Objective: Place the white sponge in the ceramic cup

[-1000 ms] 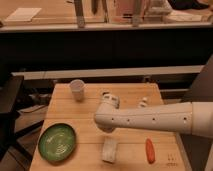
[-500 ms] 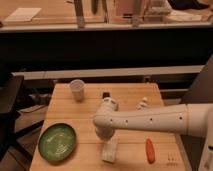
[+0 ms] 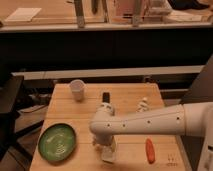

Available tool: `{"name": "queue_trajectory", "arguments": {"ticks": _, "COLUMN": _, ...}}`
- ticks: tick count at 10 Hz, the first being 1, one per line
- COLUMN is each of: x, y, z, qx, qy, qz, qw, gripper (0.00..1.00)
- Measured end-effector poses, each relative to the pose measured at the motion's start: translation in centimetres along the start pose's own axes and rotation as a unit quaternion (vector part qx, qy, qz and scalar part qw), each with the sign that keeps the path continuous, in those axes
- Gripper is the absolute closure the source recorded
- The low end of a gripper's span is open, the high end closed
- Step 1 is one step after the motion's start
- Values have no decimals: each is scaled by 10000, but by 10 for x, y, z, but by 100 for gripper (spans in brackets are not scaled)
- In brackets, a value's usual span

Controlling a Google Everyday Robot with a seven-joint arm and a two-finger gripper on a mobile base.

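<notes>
The white sponge [image 3: 109,153] lies flat near the front edge of the wooden table [image 3: 130,107], partly covered by my arm. The ceramic cup [image 3: 77,90] stands upright at the table's back left, apart from the sponge. My gripper [image 3: 103,143] hangs from the white arm that reaches in from the right. It is low over the sponge's far end, at or just above it. The cup's inside is partly visible from here.
A green plate [image 3: 57,142] lies at the front left. A black bar [image 3: 106,96] lies behind the gripper, a white bottle-shaped figure [image 3: 143,105] stands to the right, and an orange carrot-like piece [image 3: 150,150] lies at the front right.
My arm has swung left and come down, bringing the gripper from above the table's middle onto the sponge's spot. The sponge and cup have not moved.
</notes>
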Motion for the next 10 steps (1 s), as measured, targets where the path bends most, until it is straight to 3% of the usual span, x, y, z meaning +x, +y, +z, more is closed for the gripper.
{"name": "queue_trajectory", "arguments": {"ticks": 2, "x": -1, "y": 11, "z": -3, "qx": -111, "qy": 15, "qz": 174, "qw": 9998, "gripper": 20}}
{"name": "queue_trajectory", "arguments": {"ticks": 4, "x": 5, "y": 29, "z": 4, "qx": -109, "qy": -104, "qz": 411, "qw": 9990, "gripper": 20}}
{"name": "queue_trajectory", "arguments": {"ticks": 8, "x": 21, "y": 44, "z": 35, "qx": 266, "qy": -800, "qz": 818, "qw": 9931, "gripper": 20}}
{"name": "queue_trajectory", "arguments": {"ticks": 10, "x": 23, "y": 39, "z": 44, "qx": 347, "qy": -1001, "qz": 816, "qw": 9910, "gripper": 20}}
